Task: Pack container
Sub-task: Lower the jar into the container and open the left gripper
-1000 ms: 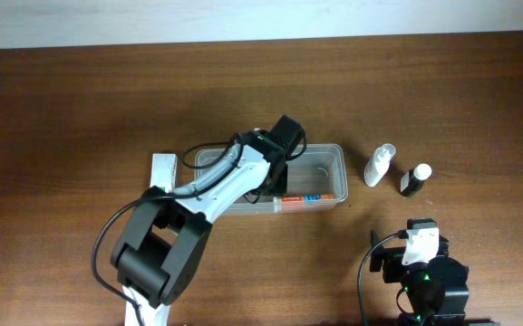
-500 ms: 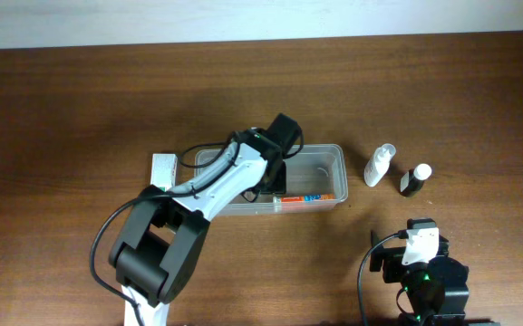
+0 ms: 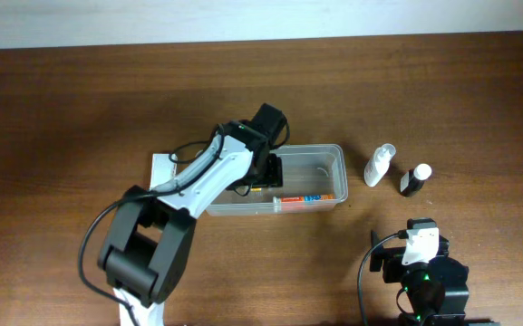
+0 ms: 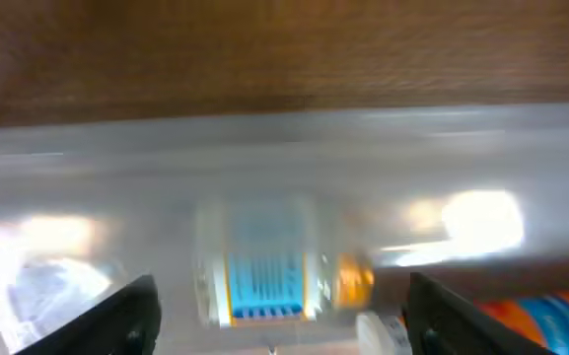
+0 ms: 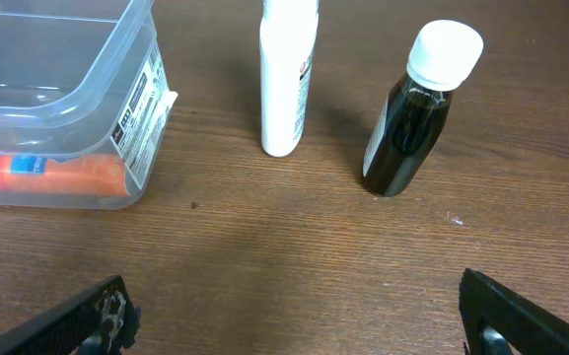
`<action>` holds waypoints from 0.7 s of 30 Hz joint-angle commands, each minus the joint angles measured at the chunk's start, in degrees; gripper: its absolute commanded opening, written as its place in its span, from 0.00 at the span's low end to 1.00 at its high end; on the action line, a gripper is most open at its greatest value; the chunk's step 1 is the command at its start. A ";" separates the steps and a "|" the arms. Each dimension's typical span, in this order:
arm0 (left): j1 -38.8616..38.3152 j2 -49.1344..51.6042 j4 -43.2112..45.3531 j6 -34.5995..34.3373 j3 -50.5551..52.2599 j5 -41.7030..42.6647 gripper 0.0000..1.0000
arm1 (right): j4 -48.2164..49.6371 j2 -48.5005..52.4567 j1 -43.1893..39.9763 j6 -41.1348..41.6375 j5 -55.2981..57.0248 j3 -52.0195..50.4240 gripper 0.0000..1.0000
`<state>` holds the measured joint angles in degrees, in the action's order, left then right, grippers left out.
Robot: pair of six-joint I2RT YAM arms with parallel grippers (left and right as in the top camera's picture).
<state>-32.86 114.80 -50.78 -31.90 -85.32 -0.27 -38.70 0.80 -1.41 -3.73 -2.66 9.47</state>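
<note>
Mid tabletop (image 3: 62,100), avoid nudging the container (image 3: 324,161). Raise the left claw (image 3: 270,172), spread wide and empty over its left half, straight up. Next try the right claw (image 5: 304,330), likewise spread, on the white bottle (image 3: 379,165) and dark bottle (image 3: 414,180) toward the right edge

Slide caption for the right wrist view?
Beside the clear rectangular plastic tub stand a white plastic bottle and a dark white-capped bottle.

Our left arm (image 3: 208,177) was a white link between bulky black joints, thin black cables looping along it. Our left gripper (image 4: 281,291) had dark, blunt fingers. Our right arm (image 3: 424,276) was black, with a white cap and small green lights.
</note>
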 commanded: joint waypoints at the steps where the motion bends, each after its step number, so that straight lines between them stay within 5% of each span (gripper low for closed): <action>1: -0.02 -4.42 -1.11 2.21 -1.86 -0.52 0.80 | 0.09 -0.39 -0.17 -0.33 -0.31 -0.33 0.98; 6: -1.29 -5.95 -5.31 2.19 -1.86 0.52 0.68 | 0.09 -0.39 -0.17 -0.33 -0.33 -0.33 0.98; 10: -2.40 -6.19 -6.08 2.23 -1.84 8.31 0.69 | 0.09 -0.39 -0.17 -0.33 -0.33 -0.33 0.98; 16: -5.64 -6.16 -7.02 3.32 -1.84 9.51 0.26 | 0.09 -0.39 -0.17 -0.33 -0.31 -0.33 0.98; 21: -8.24 -5.70 -5.81 4.90 -1.84 9.05 0.09 | 0.07 -0.39 -0.17 -0.33 -0.31 -0.33 0.98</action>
<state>-39.35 110.15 -57.28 -29.12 -86.11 7.77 -38.70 0.80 -1.41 -3.68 -2.66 9.47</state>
